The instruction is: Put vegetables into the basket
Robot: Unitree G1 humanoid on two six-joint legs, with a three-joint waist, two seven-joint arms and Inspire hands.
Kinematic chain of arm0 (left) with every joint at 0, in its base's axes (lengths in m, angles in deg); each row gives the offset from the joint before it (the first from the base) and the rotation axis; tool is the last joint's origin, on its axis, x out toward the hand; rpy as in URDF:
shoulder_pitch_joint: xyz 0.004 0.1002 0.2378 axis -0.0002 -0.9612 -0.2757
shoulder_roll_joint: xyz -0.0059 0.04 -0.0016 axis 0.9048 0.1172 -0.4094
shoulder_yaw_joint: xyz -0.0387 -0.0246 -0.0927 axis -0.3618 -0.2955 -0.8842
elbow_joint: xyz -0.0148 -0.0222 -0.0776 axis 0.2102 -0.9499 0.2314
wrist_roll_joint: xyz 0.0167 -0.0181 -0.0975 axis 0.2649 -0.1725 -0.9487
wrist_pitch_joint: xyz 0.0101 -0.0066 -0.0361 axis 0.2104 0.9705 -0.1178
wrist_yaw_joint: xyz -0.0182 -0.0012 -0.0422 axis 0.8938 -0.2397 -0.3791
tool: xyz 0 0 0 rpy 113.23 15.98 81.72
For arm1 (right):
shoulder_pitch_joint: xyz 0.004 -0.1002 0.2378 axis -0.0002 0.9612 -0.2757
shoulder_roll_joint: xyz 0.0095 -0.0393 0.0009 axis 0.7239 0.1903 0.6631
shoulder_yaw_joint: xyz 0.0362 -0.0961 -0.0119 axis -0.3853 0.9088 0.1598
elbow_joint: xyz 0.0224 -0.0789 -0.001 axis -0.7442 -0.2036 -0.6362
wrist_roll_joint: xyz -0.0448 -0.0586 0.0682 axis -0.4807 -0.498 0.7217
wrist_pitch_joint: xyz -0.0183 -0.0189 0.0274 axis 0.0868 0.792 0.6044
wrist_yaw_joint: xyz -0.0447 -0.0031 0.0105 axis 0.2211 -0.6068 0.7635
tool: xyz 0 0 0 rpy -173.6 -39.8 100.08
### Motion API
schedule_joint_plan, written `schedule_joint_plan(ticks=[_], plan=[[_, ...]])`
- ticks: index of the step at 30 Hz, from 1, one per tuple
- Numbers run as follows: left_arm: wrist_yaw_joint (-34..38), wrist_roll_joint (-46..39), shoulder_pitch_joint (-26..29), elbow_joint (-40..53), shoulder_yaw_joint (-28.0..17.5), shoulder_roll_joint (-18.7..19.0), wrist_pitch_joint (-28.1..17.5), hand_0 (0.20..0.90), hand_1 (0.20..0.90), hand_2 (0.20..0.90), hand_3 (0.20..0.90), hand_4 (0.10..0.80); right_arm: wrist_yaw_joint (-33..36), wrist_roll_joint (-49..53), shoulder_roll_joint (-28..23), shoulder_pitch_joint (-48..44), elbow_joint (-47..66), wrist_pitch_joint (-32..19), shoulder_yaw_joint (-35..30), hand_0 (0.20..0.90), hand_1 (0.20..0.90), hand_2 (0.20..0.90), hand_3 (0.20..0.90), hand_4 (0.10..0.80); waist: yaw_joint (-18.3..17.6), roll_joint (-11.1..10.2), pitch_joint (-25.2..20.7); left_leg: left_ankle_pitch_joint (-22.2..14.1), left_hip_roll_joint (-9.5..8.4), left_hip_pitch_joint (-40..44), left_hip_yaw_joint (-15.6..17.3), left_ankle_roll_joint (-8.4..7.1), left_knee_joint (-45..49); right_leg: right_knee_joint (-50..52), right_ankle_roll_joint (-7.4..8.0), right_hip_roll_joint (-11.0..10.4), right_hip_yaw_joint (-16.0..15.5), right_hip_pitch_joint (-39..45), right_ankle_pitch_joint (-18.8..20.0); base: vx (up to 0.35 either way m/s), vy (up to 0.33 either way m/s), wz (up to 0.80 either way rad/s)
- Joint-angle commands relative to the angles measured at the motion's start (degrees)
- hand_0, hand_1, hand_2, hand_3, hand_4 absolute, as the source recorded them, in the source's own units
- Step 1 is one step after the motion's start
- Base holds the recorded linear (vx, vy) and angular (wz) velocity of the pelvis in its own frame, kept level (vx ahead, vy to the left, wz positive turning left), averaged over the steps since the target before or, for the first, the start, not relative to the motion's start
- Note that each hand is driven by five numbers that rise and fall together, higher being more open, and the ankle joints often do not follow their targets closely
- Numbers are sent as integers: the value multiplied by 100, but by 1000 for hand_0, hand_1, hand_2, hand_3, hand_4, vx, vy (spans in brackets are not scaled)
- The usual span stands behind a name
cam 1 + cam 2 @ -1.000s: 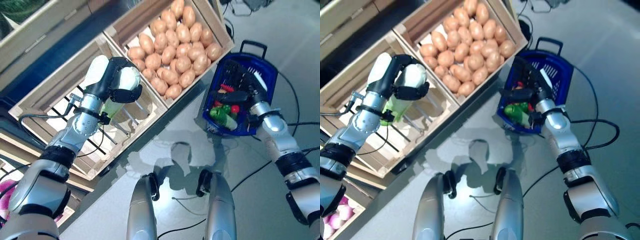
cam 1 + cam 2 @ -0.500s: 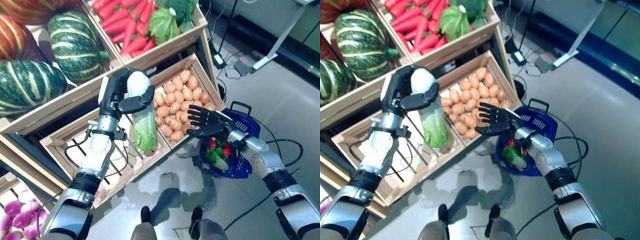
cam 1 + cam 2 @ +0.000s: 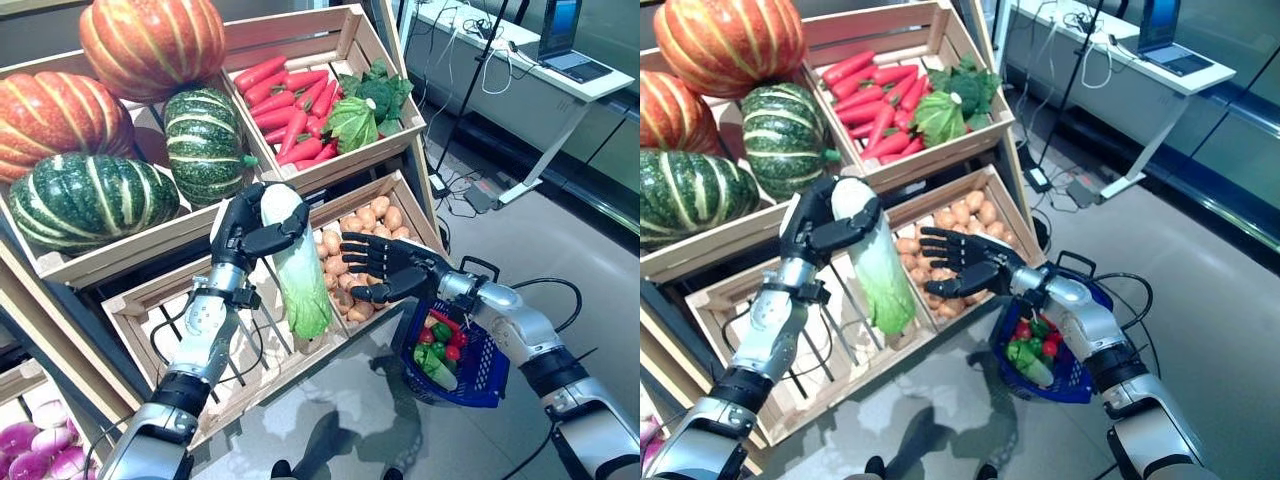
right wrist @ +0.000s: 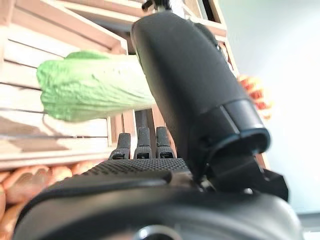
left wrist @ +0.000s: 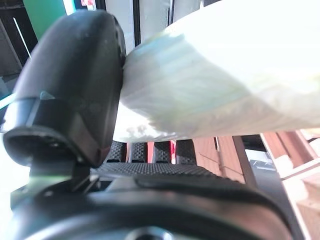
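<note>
My left hand (image 3: 243,222) is shut on a long white and green cabbage (image 3: 293,262) and holds it upright in the air in front of the wooden stand; the cabbage also shows in the left wrist view (image 5: 225,85). My right hand (image 3: 385,270) is open, fingers spread, just right of the cabbage's lower leafy end, apart from it. The cabbage's green end shows past that hand in the right wrist view (image 4: 85,92). The blue basket (image 3: 478,372) stands on the floor below and right of my right hand, with green and red vegetables (image 3: 436,350) in it.
The wooden stand (image 3: 330,170) with its crates rises behind both hands. A slatted crate (image 3: 170,320) lies under my left arm. A white desk (image 3: 520,85) with cables stands at the far right. Grey floor (image 3: 560,250) lies around the basket.
The camera has tilted up, so the whole picture has shifted. My left hand has lifted the cabbage out of the slatted crate. My right hand has risen from the basket toward the cabbage.
</note>
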Motion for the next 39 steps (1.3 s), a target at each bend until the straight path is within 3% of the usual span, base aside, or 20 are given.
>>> schedule_joint_plan(ticks=[1,9,15,22,35,36,37,38,39], plan=[[-253,-343,160,5,41,-73,-425,300,300,300,300,400,-407,521,105,11,142,-278,242,900,900,900,900,800,24,-19,-1111,-443,-252,-196,-104,300,2,13,-204,-34,25,-45,-347,0,0,0],[-459,-411,168,133,285,-277,-414,300,300,300,300,400,-330,770,449,-24,-47,145,478,900,900,900,900,800,106,-4,-1105,-470,-267,-133,-154,301,2,13,-186,-62,-44,32,-370,0,0,0],[-437,-561,219,324,508,-579,-363,300,300,300,300,400,323,548,972,-124,-790,170,568,900,900,900,900,800,208,18,-1110,-508,-286,-65,-230,317,2,13,-177,-90,-119,114,-400,20,11,8],[-633,-797,342,329,795,-936,-294,300,300,300,300,400,420,1112,1621,-483,-1740,668,502,900,900,900,900,800,353,61,-1128,-561,-299,12,-350,340,2,13,-196,-115,-189,212,-435,18,11,6],[-753,-1273,563,658,1268,-1191,-109,300,300,300,300,400,556,1045,2065,-909,-2624,866,659,900,900,900,900,800,489,70,-1148,-573,-332,44,-506,381,2,13,-216,-159,-260,267,-427,6,11,9],[-756,-1260,570,685,1313,-1202,-108,300,300,300,300,400,555,1059,2094,-955,-2678,842,668,571,571,571,571,580,498,69,-1149,-572,-330,43,-508,379,2,13,-218,-160,-263,268,-427,-5,5,5],[-762,-1263,573,686,1324,-1203,-112,300,300,300,300,400,562,1076,2101,-968,-2692,817,673,571,571,571,571,580,500,69,-1149,-572,-330,43,-509,380,2,13,-220,-159,-264,267,-426,-6,7,4],[-761,-1262,580,707,1343,-1208,-101,300,300,300,300,400,574,1107,2131,-997,-2714,779,674,300,300,300,300,400,505,69,-1151,-571,-333,41,-516,381,2,13,-223,-158,-260,265,-424,-8,7,3],[-726,-1254,593,746,1375,-1209,-84,300,300,300,300,400,585,1186,2149,-1033,-2713,778,680,300,300,300,300,400,511,68,-1154,-569,-336,35,-522,382,2,13,-227,-156,-257,262,-426,-16,11,3]])
